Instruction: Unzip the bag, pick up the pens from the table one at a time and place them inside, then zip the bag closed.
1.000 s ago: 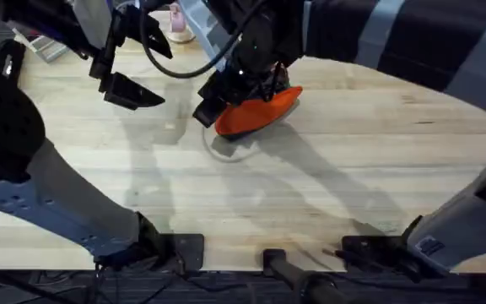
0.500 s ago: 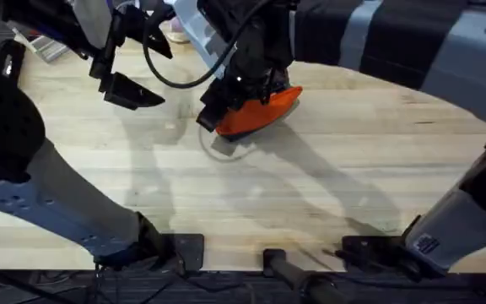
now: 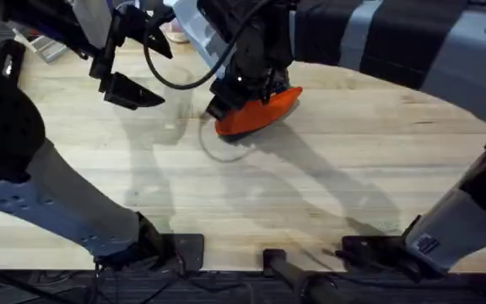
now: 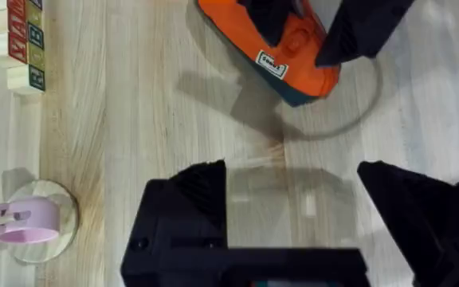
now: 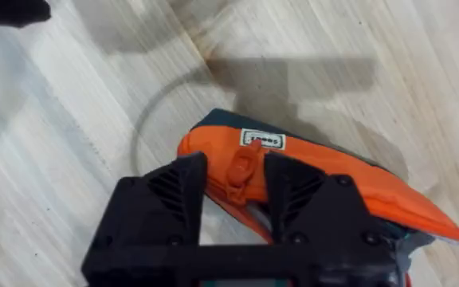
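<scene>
Where the right arm leans over the far middle of the table (image 3: 327,169), we see its claw (image 5: 236,185) closing around the orange zipper tab (image 5: 240,169) of the bag (image 3: 256,111), hiding much of the zipper line. The left claw (image 4: 293,179) hangs spread and empty just beside it. We cannot find any of the pens. A pink mug sits near the edge.

The soft orange pencil pouch with a dark navy underside (image 3: 258,113) lies on the light wooden plank table (image 3: 327,194), near its far edge at about mid-width. The black two-finger right gripper (image 3: 245,91) is on the pouch; the black left gripper (image 3: 129,91) hangs left of it, apart.
</scene>
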`<move>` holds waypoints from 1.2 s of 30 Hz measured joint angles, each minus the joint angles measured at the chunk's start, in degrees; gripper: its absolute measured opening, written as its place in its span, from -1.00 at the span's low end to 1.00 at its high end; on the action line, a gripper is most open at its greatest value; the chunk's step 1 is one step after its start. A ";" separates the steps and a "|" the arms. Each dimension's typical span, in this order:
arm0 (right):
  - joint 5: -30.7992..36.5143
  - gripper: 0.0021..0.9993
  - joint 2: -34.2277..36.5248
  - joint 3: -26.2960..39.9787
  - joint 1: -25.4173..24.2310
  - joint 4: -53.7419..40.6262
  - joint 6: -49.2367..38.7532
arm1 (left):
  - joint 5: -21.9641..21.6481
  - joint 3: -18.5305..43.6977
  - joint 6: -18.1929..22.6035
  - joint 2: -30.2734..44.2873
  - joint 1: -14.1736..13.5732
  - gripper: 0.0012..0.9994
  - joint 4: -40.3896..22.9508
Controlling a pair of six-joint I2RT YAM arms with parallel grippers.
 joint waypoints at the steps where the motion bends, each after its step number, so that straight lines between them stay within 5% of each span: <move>1: 0.17 -0.22 0.00 0.00 0.00 0.00 -0.04 | -0.01 0.00 0.00 0.00 0.00 0.99 -0.01; 9: 0.64 -0.93 0.00 0.00 0.00 0.09 -0.45 | -0.01 0.00 0.00 0.00 -0.01 0.99 -0.02; 36: 0.82 -0.94 -2.38 0.00 0.00 4.72 -0.44 | -0.01 0.00 0.00 0.00 0.01 0.99 0.00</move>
